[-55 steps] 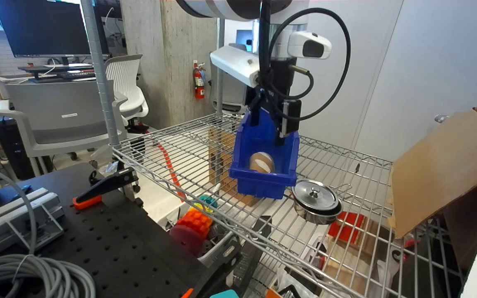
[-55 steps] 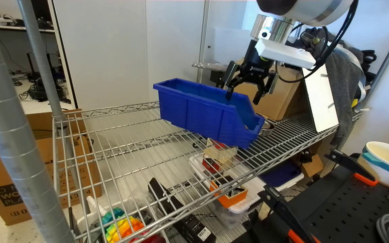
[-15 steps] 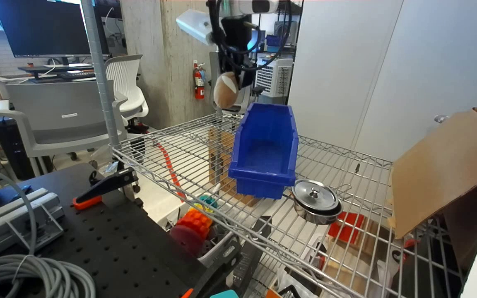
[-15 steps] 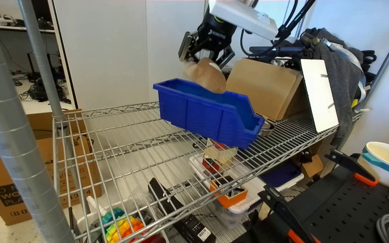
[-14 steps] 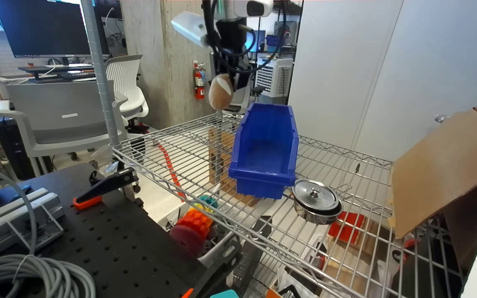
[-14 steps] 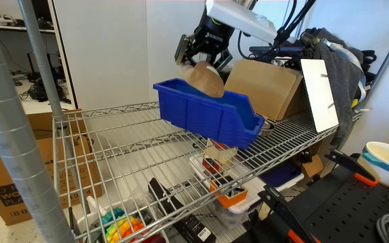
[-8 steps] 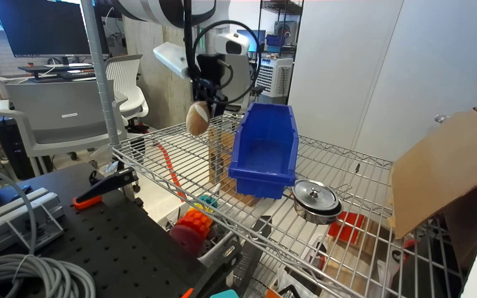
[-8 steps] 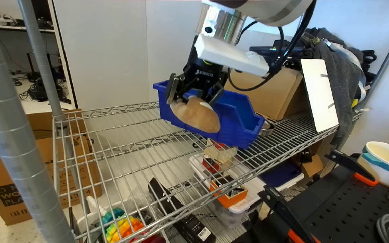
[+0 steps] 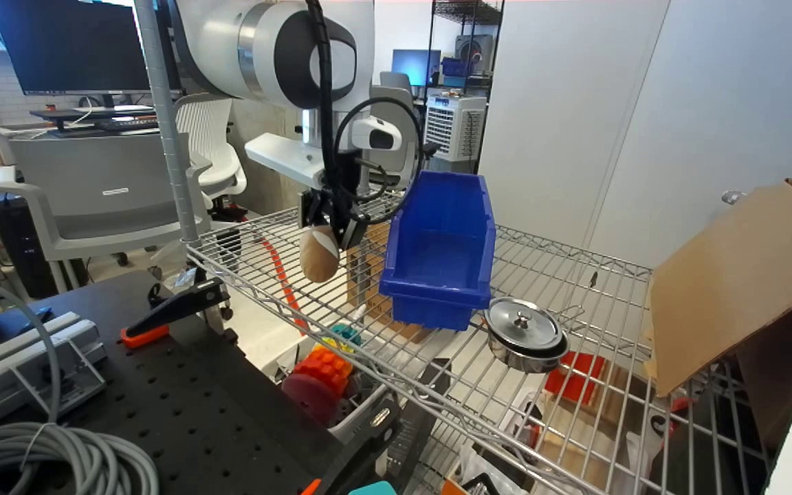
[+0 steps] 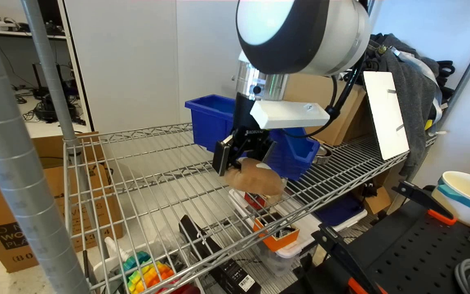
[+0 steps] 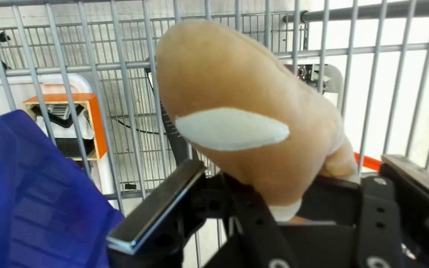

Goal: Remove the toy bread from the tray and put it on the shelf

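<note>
The tan toy bread (image 9: pixel 319 254), with pale stripes, is pinched near one end in my gripper (image 10: pixel 243 163), which is shut on it. Most of the loaf sticks out past the fingers, tilted, in the wrist view, where the bread (image 11: pixel 214 74) covers the middle. It hangs over the wire shelf (image 10: pixel 353 179), beside the tray; whether it touches the wires I cannot tell. The blue tray (image 9: pixel 441 302) stands on the shelf with nothing inside it. In an exterior view my arm partly hides the tray (image 10: pixel 212 122); its edge shows at the wrist view's left.
A metal pot with a lid (image 9: pixel 523 330) stands close beside the tray's low front. A cardboard box (image 9: pixel 740 289) leans farther along the shelf. A grey upright post (image 10: pixel 18 143) rises at a corner. A black perforated table (image 9: pixel 183 399) adjoins the shelf's edge.
Earlier the bread lay in the tray below the open gripper. A second ago it was held up high; since then gripper and bread have come down beside the tray. The tray has not moved.
</note>
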